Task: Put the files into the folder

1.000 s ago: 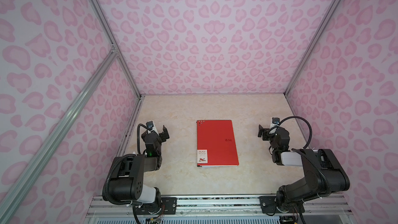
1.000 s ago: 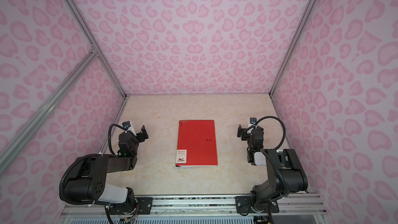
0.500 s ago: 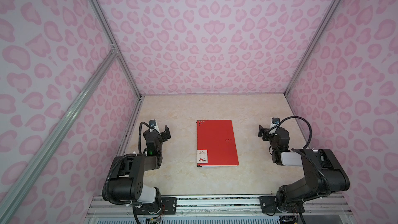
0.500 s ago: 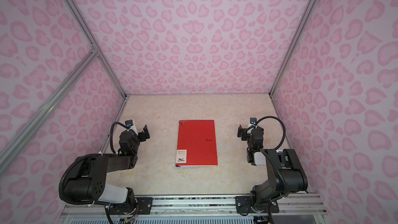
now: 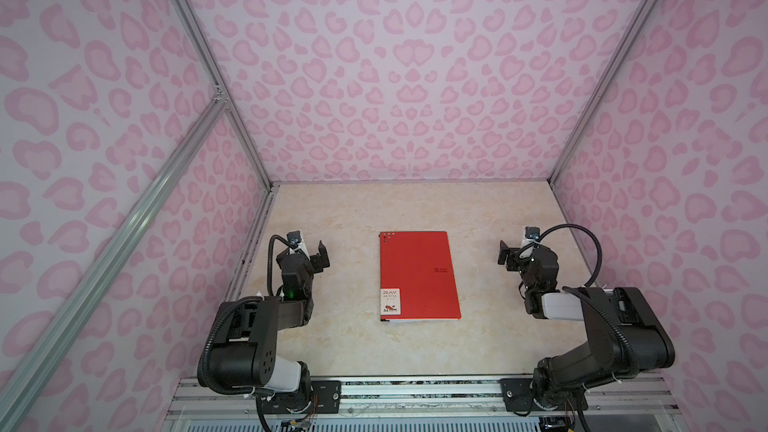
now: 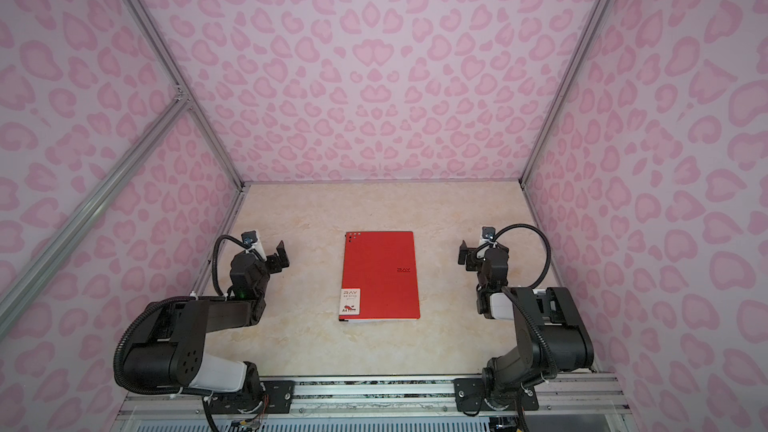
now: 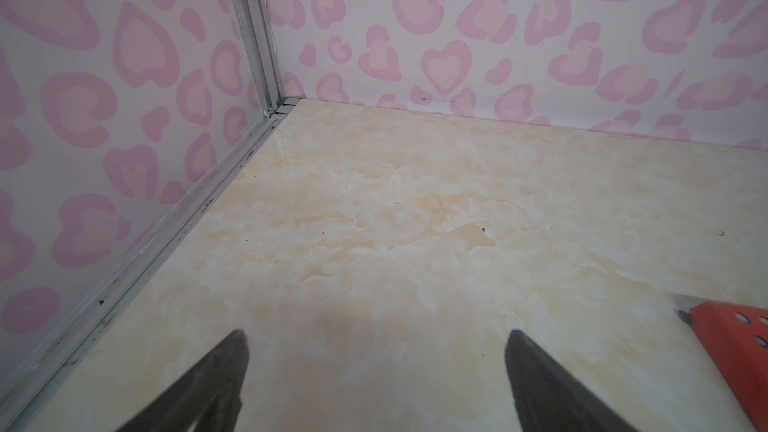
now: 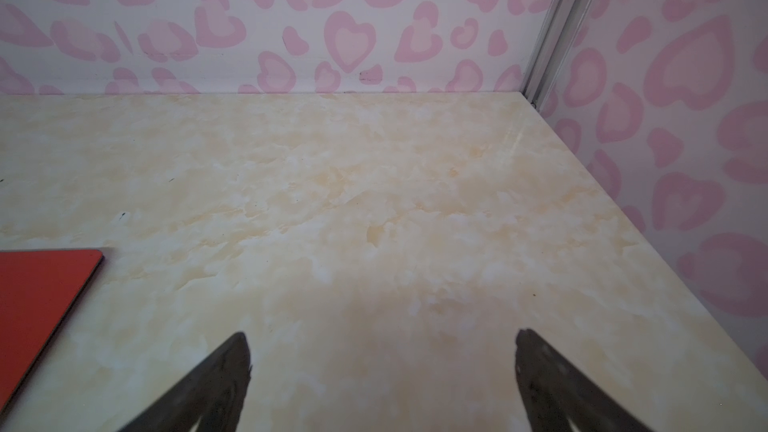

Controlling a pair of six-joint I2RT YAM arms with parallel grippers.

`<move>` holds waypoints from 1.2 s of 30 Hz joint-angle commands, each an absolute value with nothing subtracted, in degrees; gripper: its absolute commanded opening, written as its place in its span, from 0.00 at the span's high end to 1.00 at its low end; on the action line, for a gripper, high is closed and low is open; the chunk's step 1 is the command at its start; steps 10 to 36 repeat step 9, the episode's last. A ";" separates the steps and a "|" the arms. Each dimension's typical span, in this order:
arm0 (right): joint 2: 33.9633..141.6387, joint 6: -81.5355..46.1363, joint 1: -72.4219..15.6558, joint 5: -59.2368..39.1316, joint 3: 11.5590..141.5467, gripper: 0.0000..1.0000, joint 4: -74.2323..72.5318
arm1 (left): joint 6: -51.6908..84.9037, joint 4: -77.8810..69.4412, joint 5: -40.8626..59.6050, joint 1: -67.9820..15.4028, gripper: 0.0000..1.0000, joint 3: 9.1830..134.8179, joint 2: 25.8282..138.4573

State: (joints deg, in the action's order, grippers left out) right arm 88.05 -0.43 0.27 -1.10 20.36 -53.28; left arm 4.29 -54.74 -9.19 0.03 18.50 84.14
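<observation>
Pink heart-patterned walls [image 5: 395,76] enclose a beige marbled table [image 5: 353,347], and an aluminium rail [image 5: 415,388] runs along its 6 o'clock edge, where both arm bases are bolted. Taking the table as a dial in both top views, with 12 o'clock at the back wall, the folder [image 5: 419,276] [image 6: 380,276] lies flat and closed at the centre, red cover up, long sides running from 12 to 6. Its white label [image 5: 390,301] sits at its 7 o'clock corner, the "RAY" logo [image 5: 440,270] is near its 3 o'clock edge, and small round holes mark its 11 o'clock corner. A thin white sliver shows along its 6 o'clock edge, too fine to tell what it is. The left gripper [image 5: 311,253] [image 6: 272,257] hangs at 9 o'clock, well apart from the folder, its jaws spread wide and holding nothing. In the left wrist view its fingers frame bare table [image 7: 376,334], and the folder's holed corner [image 7: 744,351] shows off to one side. The right gripper [image 5: 513,257] [image 6: 473,257] sits at 3 o'clock, equally clear of the folder, jaws likewise wide apart and empty. The right wrist view shows only table between them [image 8: 382,334], with a red folder corner [image 8: 41,284] at the margin.
</observation>
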 commanded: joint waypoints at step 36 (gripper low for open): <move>88.06 -0.21 0.25 -0.29 20.33 0.00 -53.69 | 2.90 -54.77 -5.12 0.75 0.03 19.44 84.38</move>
